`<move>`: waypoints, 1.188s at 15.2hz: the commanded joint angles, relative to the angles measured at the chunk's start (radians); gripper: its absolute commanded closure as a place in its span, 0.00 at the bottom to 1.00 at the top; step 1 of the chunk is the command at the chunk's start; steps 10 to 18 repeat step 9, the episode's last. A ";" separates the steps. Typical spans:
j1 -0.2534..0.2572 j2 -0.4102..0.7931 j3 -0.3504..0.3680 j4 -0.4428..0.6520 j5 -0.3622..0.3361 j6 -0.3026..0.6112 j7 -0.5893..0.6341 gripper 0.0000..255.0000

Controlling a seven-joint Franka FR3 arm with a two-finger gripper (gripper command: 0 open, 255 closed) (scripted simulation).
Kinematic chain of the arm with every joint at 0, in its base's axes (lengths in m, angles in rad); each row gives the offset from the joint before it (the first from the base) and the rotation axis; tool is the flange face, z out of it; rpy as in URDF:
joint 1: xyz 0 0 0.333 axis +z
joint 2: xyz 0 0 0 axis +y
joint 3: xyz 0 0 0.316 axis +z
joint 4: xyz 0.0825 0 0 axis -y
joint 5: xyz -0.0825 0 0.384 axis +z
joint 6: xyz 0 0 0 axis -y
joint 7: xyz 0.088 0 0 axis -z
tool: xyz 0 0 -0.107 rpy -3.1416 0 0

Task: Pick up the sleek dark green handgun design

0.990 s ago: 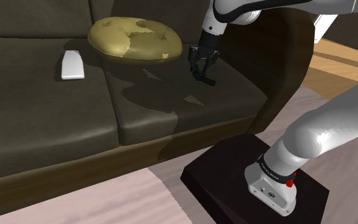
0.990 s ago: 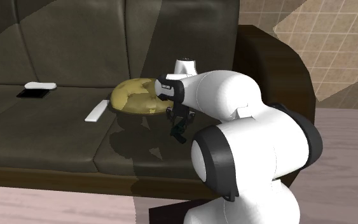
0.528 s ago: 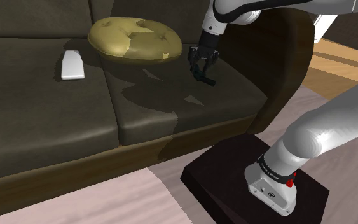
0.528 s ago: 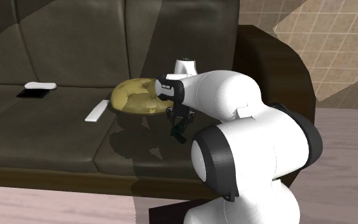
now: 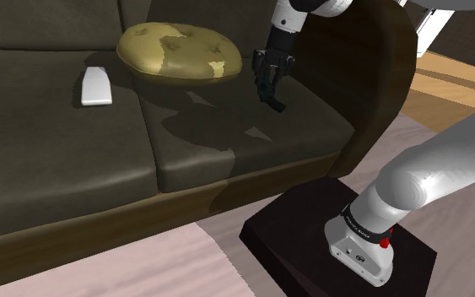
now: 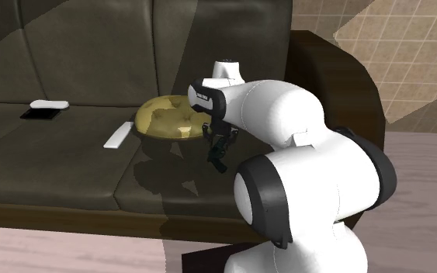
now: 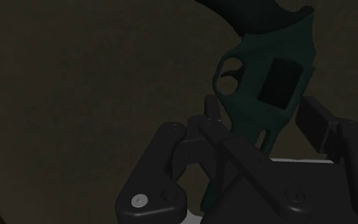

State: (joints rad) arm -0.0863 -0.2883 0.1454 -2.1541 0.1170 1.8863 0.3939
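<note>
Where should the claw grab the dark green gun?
Probably the slim barrel end of the handgun, coming from above with one finger on each narrow edge. The curved black handle looks harder to pinch. The claw clasps it there.

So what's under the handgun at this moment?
The dark sofa cushion lies beneath the dark green handgun, clasped in the gripper. The gripper's body covers part of the gun; contact with the cushion cannot be told.

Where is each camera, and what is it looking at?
Shoulder view: beside the stand, looking down at the sofa; arm shows.
Second exterior view: behind the arm, facing the sofa; arm shows.
Wrist view: on the hand, looking along the end effector at the gun; fingers show.
Both outer views share the cushion.
</note>
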 commanded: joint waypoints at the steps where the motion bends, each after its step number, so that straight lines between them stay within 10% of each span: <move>1: -0.001 -0.004 -0.002 0.023 -0.001 -0.027 0.000 1.00; 18: -0.002 -0.006 -0.005 0.103 -0.004 -0.110 0.006 1.00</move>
